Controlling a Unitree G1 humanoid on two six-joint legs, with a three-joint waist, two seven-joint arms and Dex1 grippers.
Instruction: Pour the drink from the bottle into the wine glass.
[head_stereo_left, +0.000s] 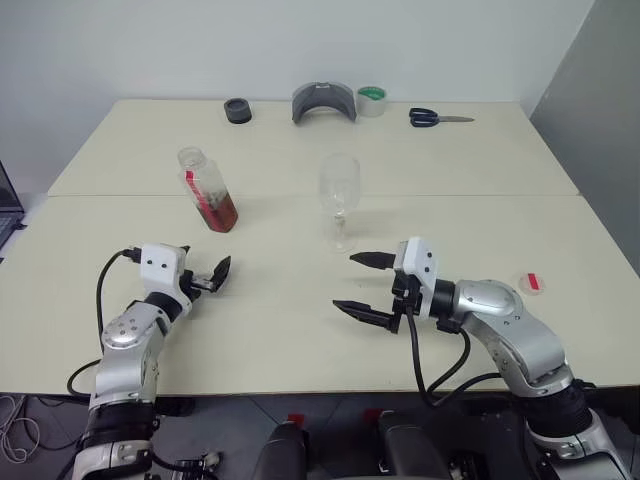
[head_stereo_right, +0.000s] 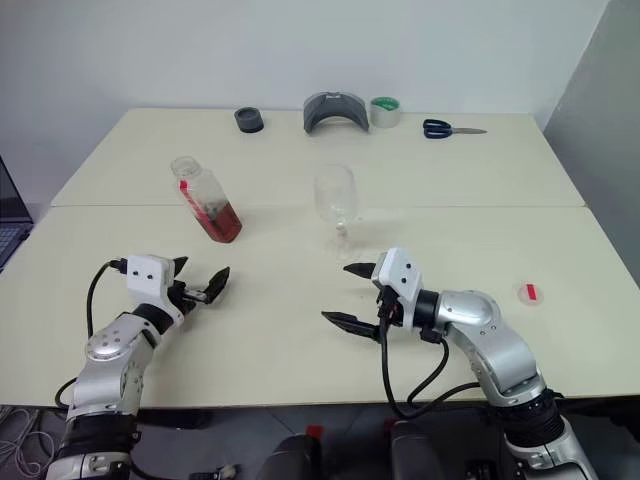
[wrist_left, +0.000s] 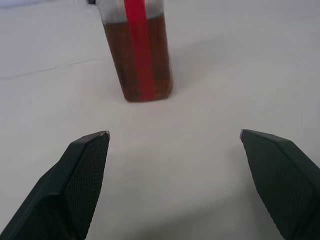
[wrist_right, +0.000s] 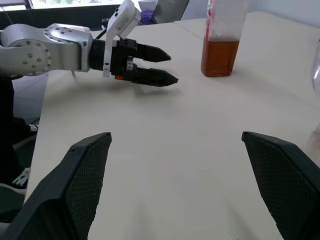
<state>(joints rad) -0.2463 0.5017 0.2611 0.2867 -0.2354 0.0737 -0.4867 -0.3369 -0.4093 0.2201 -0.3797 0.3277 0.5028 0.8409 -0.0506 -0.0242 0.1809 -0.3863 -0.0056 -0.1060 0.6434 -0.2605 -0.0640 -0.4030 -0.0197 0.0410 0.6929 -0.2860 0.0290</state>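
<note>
1. Clear plastic bottle (head_stereo_left: 208, 190), capless, holds reddish-brown drink (head_stereo_left: 220, 211); it stands left on the matte cream tabletop (head_stereo_left: 300, 320).
2. Rounded stemmed wine glass (head_stereo_left: 339, 199) stands just right of it, apart.
3. Left hand (head_stereo_left: 210, 277) and right hand (head_stereo_left: 362, 285) hover empty, fingers spread.
4. Scissors (head_stereo_left: 438, 118), tape roll (head_stereo_left: 371, 100) lie far behind.

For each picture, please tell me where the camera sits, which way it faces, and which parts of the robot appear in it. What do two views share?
Head views: from the head, forward and down over the table; both arms show.
Left wrist view: along the open left tool toward the bottle.
Right wrist view: along the open right tool, facing the left tool and the bottle.
Shared: both wrist views show the bottle.
</note>
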